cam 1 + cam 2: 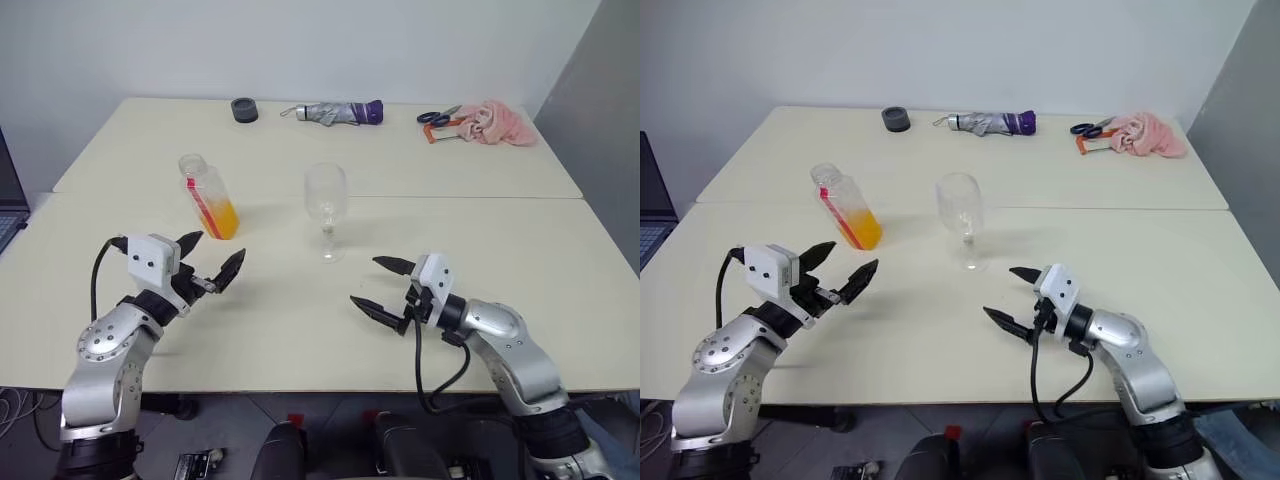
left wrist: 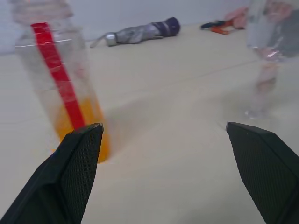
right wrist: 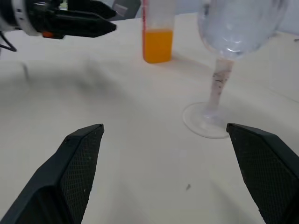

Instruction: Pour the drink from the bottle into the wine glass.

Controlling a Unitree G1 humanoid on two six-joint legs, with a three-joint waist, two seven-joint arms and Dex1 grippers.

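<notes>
Bottle upright left of empty wine glass, apart. Left gripper near bottle, released; right gripper near glass, released.

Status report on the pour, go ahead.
Left gripper open, short of the bottle. Right gripper open, near the wine glass. Bottle uncapped, drink low; glass empty. Nothing blocking.

Far table edge: black roll, folded umbrella, scissors, pink cloth.
</notes>
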